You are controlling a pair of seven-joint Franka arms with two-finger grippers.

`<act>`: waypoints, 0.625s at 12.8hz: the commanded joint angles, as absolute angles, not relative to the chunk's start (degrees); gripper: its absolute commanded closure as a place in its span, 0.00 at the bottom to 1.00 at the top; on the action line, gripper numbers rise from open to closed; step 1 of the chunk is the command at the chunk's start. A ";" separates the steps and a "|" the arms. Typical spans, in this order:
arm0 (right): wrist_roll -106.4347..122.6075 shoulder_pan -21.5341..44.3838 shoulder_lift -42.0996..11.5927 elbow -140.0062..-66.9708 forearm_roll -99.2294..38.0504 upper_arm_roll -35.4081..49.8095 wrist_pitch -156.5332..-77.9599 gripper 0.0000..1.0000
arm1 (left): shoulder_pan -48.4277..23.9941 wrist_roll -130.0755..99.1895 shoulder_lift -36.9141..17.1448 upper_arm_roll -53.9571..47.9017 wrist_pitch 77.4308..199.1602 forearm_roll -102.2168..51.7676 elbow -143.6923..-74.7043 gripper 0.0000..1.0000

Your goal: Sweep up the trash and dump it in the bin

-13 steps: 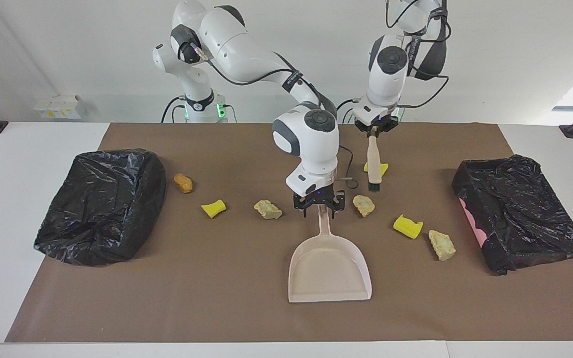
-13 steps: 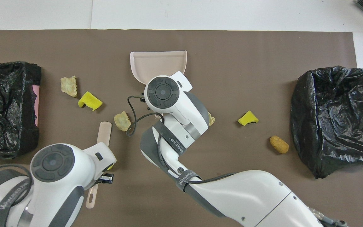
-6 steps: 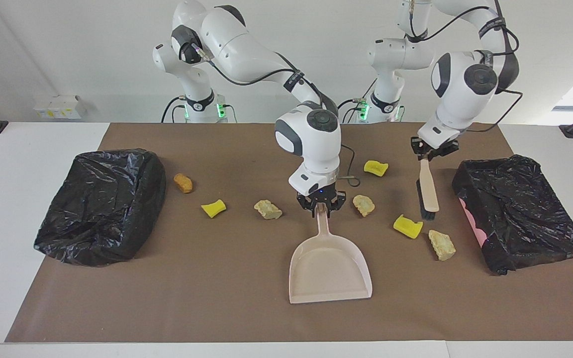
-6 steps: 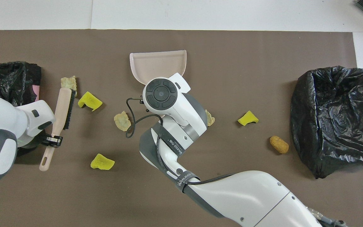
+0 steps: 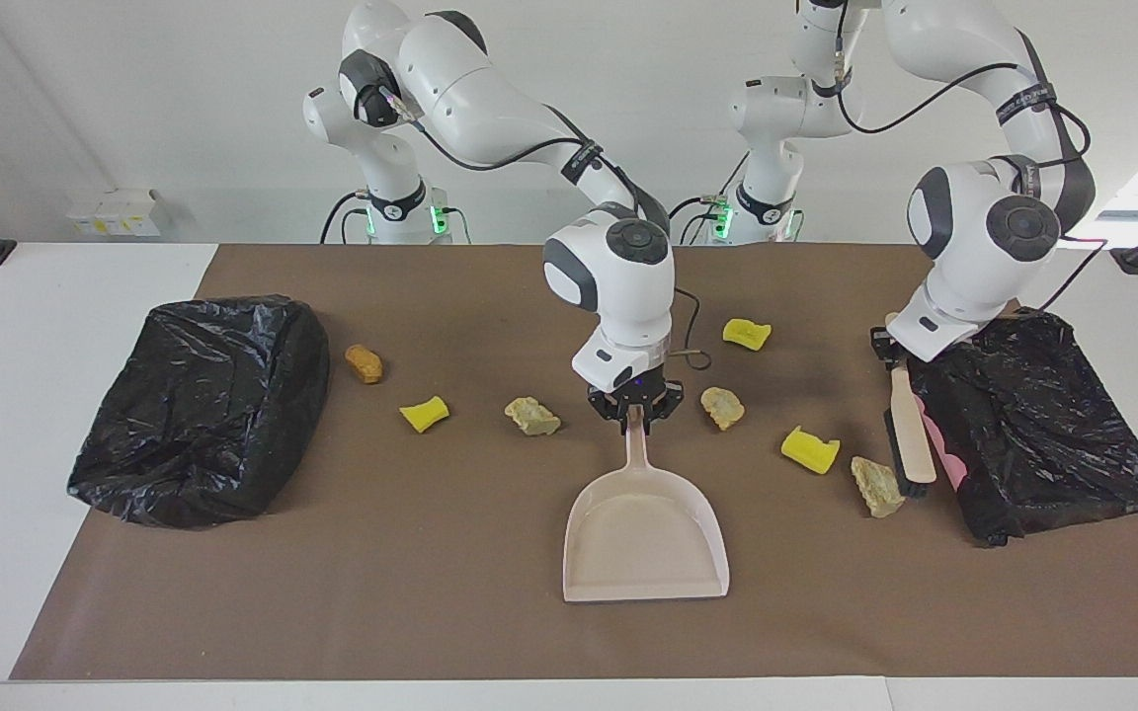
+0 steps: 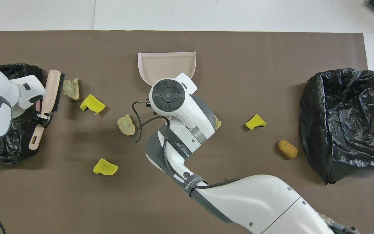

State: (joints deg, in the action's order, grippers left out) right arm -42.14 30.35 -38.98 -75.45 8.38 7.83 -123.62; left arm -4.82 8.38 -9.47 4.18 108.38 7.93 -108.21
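Facing view — left end effector [image 5: 893, 348] carried its gripped brush [image 5: 910, 434] beside bin [image 5: 1043, 425]; right end effector [image 5: 635, 413] clamps dustpan [image 5: 644, 533].

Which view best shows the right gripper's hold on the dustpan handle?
The facing view: the right gripper is shut on the top of the dustpan handle. In the overhead view the arm's wrist covers gripper and handle, so only the pan shows.

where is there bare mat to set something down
Bare mat lies between the dustpan and each black bin bag, along the edge farthest from the robots. Crowded: the row of trash nearer the robots, and beside the brush.
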 commanded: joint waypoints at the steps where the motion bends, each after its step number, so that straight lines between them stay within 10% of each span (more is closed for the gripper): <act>1: -37.11 28.21 -36.49 -76.37 8.27 8.70 -123.49 1.00 | -4.13 8.88 -12.91 3.95 109.07 9.75 -105.65 1.00; 8: -16.99 24.26 -28.05 -80.76 7.38 8.70 -112.79 1.00 | -5.54 8.09 -10.12 2.29 104.33 9.15 -110.28 1.00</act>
State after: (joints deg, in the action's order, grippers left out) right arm -22.23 25.82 -32.21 -77.06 8.14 7.87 -114.93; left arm -4.95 8.36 -12.60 3.20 105.57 8.99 -107.35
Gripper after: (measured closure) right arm 0.678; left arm 0.744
